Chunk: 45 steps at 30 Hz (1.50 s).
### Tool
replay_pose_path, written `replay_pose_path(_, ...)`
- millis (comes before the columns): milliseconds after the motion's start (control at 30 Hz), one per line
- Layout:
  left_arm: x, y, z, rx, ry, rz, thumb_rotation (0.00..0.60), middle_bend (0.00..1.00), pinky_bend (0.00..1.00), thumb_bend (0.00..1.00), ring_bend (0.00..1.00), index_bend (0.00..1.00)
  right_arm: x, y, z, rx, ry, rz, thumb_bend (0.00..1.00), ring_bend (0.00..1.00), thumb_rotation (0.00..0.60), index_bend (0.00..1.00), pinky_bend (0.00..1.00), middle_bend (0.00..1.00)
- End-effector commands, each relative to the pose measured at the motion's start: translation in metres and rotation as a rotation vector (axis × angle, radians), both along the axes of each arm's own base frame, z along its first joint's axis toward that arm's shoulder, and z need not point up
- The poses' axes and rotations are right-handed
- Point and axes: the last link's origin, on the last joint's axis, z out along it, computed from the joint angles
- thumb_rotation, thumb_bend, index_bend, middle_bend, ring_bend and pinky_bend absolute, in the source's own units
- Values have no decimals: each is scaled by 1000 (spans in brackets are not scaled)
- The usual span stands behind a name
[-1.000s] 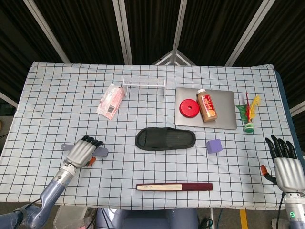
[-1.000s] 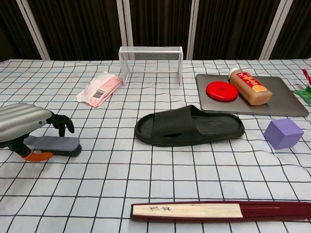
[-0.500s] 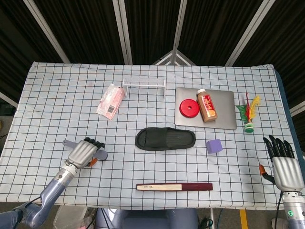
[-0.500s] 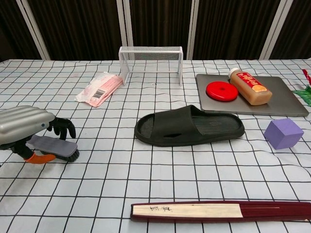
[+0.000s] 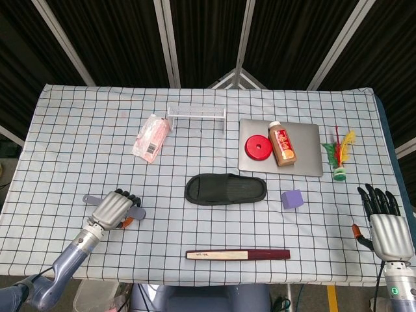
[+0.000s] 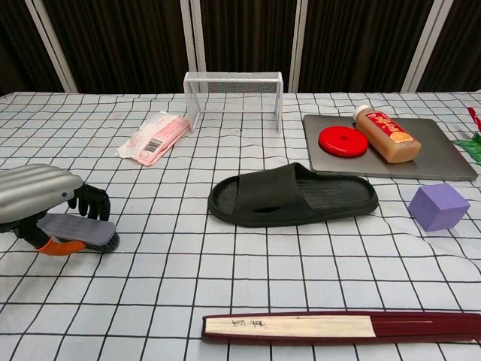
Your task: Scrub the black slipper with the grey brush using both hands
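The black slipper (image 5: pixel 225 190) (image 6: pixel 293 197) lies flat mid-table, toe end to the left. At the front left, my left hand (image 5: pixel 112 209) (image 6: pixel 37 197) grips the grey brush (image 6: pixel 79 229). Its fingers curl over the brush's back and the thumb sits underneath. The brush handle (image 5: pixel 90 199) pokes out to the left of the hand, well left of the slipper. My right hand (image 5: pixel 387 224) hovers at the table's right edge with fingers spread, holding nothing. It shows only in the head view.
A pink packet (image 5: pixel 151 138), a white wire rack (image 5: pixel 197 114) and a grey tray (image 5: pixel 309 166) with a red disc (image 5: pixel 258 147) and brown bottle (image 5: pixel 282 144) sit behind the slipper. A purple cube (image 5: pixel 292 199), shuttlecock (image 5: pixel 338 158) and folded fan (image 5: pixel 237 254) lie nearby.
My left hand's fingers have curled tighter over the brush, and hand and brush have shifted slightly toward me. The right hand has drifted a little left. The slipper has not moved.
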Motion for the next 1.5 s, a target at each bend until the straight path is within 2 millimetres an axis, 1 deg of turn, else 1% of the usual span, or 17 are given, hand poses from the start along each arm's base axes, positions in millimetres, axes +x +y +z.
replay_pose_path(33,1,0,1,2,-4,-5,600,524,388,481,445,501,0,0,0,2,1,-3,405,0,600,0,0,0)
replay_pose_path(67,2,0,1,2,-6,-8,600,543,394,489,460,528,0,-1,-1,3,0,-4,405,0,600,0,0,0)
replay_pose_path(133,3,-1,1,-1,-14,-10,600,591,413,546,499,602,0,-1,-1,4,0,-5,404,0,600,0,0,0)
replay_pose_path(267,3,-1,0,-10,-18,-5,600,645,441,659,538,676,0,-1,-2,8,5,-5,404,0,600,0,0,0)
replay_pose_path(333,3,0,-1,-20,-25,6,600,677,450,693,553,717,0,-1,-3,12,6,-6,404,0,600,0,0,0)
replay_pose_path(533,7,3,4,-20,-56,11,600,708,468,718,570,755,2,-1,-7,25,14,-1,405,0,600,0,0,0)
replay_pose_path(633,9,6,9,-32,-57,18,600,714,473,733,576,767,4,-1,-13,43,14,2,404,0,600,0,0,0)
replay_pose_path(833,28,18,27,-30,-137,32,600,718,475,737,577,770,15,-4,-27,92,23,44,404,0,600,0,0,0)
replay_pose_path(900,35,23,33,-27,-161,34,600,722,474,737,577,770,20,-7,-36,129,31,60,404,0,600,0,0,0)
replay_pose_path(933,38,26,36,-27,-165,41,600,723,474,737,577,771,23,-8,-41,152,27,67,408,0,600,0,0,0)
replay_pose_path(1033,57,35,47,-27,-192,31,600,725,474,737,577,772,36,-11,-55,222,31,116,451,0,600,0,0,0)
replay_pose_path(1133,81,46,53,-50,-221,30,600,725,475,738,577,772,53,-24,-68,270,77,191,543,0,600,0,0,0)
replay_pose_path(1200,90,53,54,-57,-218,34,600,725,474,738,577,771,62,-30,-76,307,79,221,599,0,600,0,0,0)
replay_pose_path(1333,111,74,56,-69,-195,39,600,724,474,738,577,772,87,-44,-90,381,76,314,619,0,600,0,0,0)
replay_pose_path(1433,121,88,58,-67,-181,57,600,724,474,737,577,771,103,-51,-98,409,69,364,625,0,600,0,0,0)
replay_pose_path(1500,127,94,56,-68,-175,66,600,724,474,738,577,771,112,-55,-103,423,73,388,632,0,600,0,0,0)
